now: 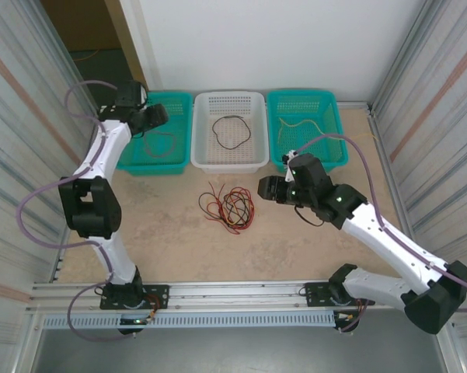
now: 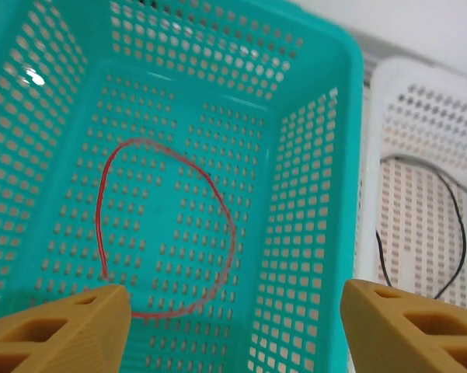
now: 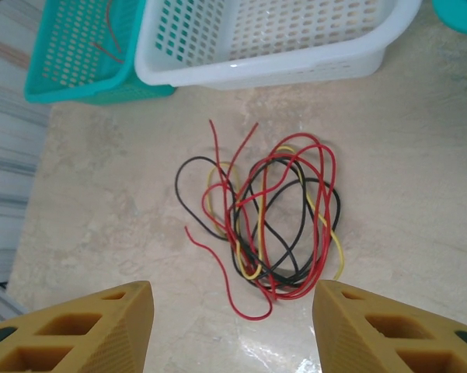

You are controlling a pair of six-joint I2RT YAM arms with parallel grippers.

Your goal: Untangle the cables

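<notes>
1. The tangle of cables [image 3: 268,225] lies on the table [image 1: 163,233], just in front of the white basket [image 1: 228,165]. Red, black and yellow strands are looped through one another, and a few red ends poke out toward the basket.
2. My right hand [image 3: 233,326] hovers beside that knot, in front of the white basket's right corner. Its fingers are partly open with nothing between them. I take it to be lined up to drop onto a single strand.
3. My left hand [image 2: 233,330] hangs over the teal basket [image 2: 315,194] to the left of the white basket, spread and also empty.
4. A red cable [image 2: 99,210] lies alone in a loose loop on that teal basket's floor. A black cable [image 2: 460,233] lies alone in the white basket. A yellow cable [image 1: 299,123] lies in the second teal basket [image 1: 304,92], to the right of the white one. I read this as one basket per colour.
5. I'd say the job is partway done. A free red end looks like the best next grip, but pulling it could drag the whole knot along.
</notes>
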